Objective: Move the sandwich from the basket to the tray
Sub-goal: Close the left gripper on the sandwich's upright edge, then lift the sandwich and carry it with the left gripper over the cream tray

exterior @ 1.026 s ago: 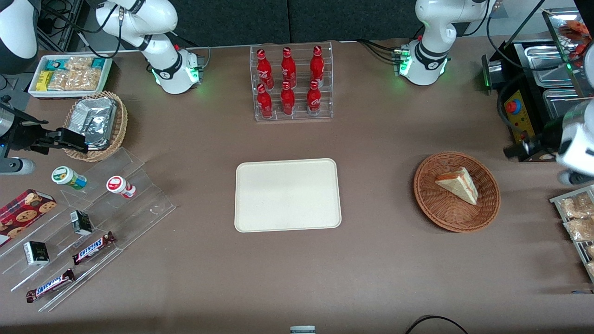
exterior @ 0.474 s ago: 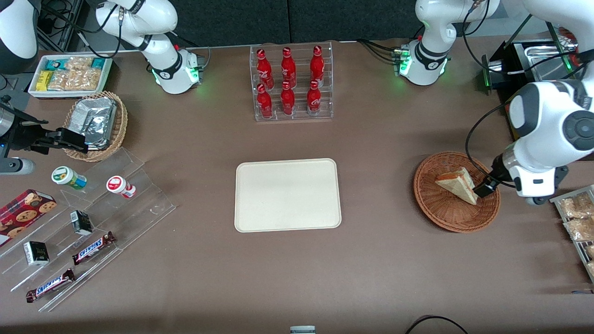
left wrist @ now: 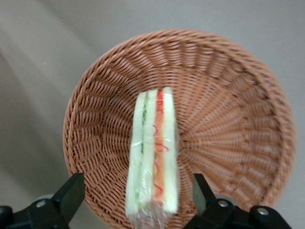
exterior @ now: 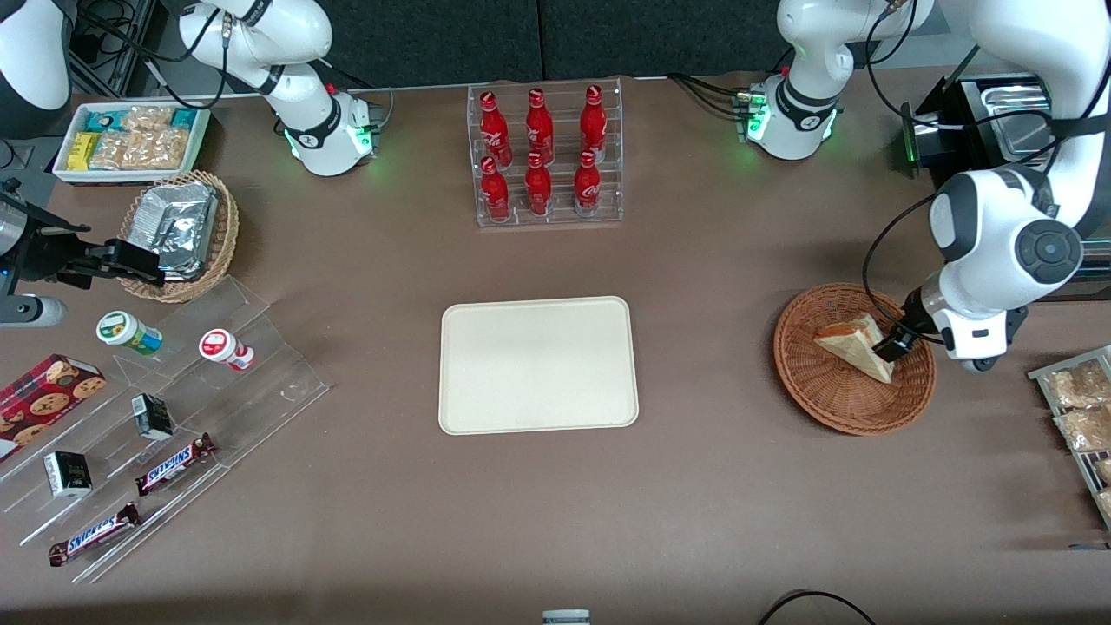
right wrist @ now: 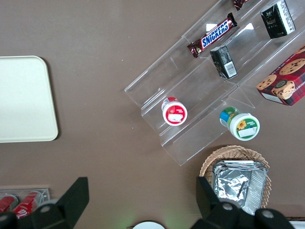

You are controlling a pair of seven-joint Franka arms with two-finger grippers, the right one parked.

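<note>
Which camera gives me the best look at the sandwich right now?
The left wrist view: the sandwich lies close-up in the basket, between the open gripper fingers. The front view shows it small; the right wrist view misses it.

The left arm's end effector [left wrist: 136,195] points down, fingers spread wide.

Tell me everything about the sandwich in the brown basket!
The sandwich is a triangle wedge of pale bread with red-orange and green filling, wrapped in clear film. It stands on edge in the round woven basket, leaning against the weave. The open gripper hovers with one finger on each side, not touching it.
</note>
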